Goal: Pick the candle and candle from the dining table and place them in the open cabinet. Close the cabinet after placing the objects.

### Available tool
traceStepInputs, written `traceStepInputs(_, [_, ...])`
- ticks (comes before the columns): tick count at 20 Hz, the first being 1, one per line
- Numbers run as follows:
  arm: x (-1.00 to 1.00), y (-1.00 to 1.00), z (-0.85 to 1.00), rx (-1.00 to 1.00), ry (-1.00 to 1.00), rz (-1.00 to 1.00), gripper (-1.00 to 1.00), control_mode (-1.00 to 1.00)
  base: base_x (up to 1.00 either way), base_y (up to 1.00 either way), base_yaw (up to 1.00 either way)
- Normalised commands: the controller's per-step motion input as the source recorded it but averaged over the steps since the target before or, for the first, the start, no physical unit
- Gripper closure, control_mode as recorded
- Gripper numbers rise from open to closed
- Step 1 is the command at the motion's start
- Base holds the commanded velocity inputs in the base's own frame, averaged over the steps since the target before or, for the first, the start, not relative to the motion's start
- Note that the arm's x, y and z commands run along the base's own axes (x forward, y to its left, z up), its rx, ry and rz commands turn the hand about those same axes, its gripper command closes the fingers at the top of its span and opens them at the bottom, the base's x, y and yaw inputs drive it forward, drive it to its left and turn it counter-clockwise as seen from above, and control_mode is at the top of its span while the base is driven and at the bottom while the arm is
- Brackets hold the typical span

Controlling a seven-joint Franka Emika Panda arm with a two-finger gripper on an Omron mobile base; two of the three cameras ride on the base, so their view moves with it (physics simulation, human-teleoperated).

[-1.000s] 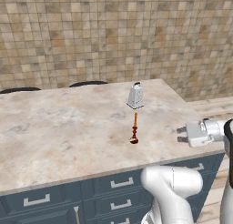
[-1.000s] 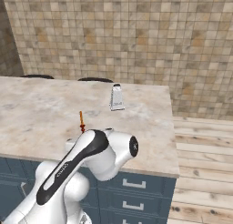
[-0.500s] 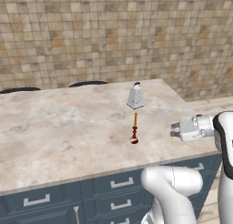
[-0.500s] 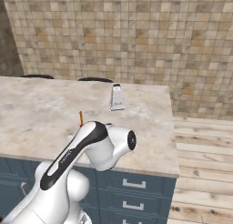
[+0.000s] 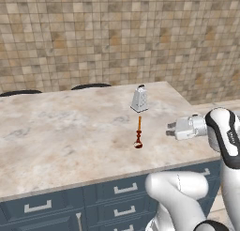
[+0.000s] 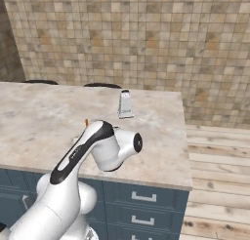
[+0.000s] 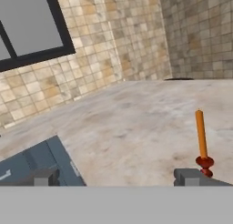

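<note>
The slender orange candle (image 5: 138, 133) stands upright on its flared foot on the beige marble dining table (image 5: 61, 131), in front of the grater. My gripper (image 5: 169, 130) hovers level above the table's right part, pointing left at the candle from a short way off, and is open with nothing between its fingers. In the hand view the candle (image 7: 201, 141) rises just above the right fingertip (image 7: 189, 175), off to the right of the gap. From the right base view only the candle's tip (image 6: 86, 122) peeks out behind my arm. The stubby grey-beige candle and the open cabinet are out of view.
A grey metal grater (image 5: 139, 98) stands behind the candle near the table's far right corner. Two dark chair backs (image 5: 90, 86) show beyond the far edge. Blue drawers (image 5: 122, 190) run below the top. Wood floor (image 6: 219, 151) lies to the right.
My gripper has slid left over the table's right edge, closing in on the orange candle. The candle and grater have not moved.
</note>
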Motion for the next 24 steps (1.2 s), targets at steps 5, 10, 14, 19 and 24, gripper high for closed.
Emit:
traceStepInputs(5, [0.41, 0.19, -0.09, 0.0, 0.0, 0.0, -1.0, -1.0, 0.0, 0.0, 0.0])
traceStepInputs(10, [0.34, 0.12, -0.15, 0.0, 0.0, 0.0, -1.0, -1.0, 0.0, 0.0, 0.0])
traceStepInputs(14, [0.19, 0.07, -0.16, 0.0, 0.0, 0.0, -1.0, -1.0, 0.0, 0.0, 0.0])
traceStepInputs(19, [0.04, 0.01, -0.23, 0.0, 0.0, 0.0, -1.0, -1.0, 0.0, 0.0, 0.0])
traceStepInputs(24, [0.0, 0.0, -0.03, 0.0, -0.01, 0.01, -1.0, -1.0, 0.0, 0.0, 0.0])
